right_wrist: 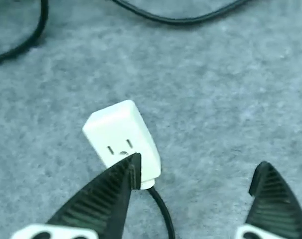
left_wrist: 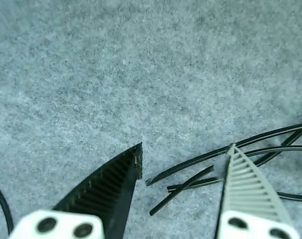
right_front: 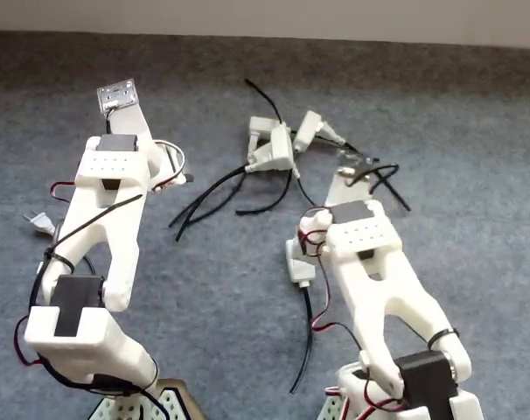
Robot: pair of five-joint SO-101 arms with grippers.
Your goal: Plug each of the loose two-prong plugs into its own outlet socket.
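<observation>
plugging looks nearly done, nothing held.
a loose plug lies well left of the white cluster, unmated. left gripper spread over carpet by black cord ends. right gripper spread, one finger overlapping the outlet socket, nearer the arms than the cluster; the right wrist view shows its empty slots, unreadable from the high view.

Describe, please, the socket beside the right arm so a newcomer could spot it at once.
On the grey carpet, look at the right arm's side facing the left arm. A white socket block lies there, its black cord trailing back alongside that arm; unlike the tangled white pieces farther out, it lies alone.
</observation>
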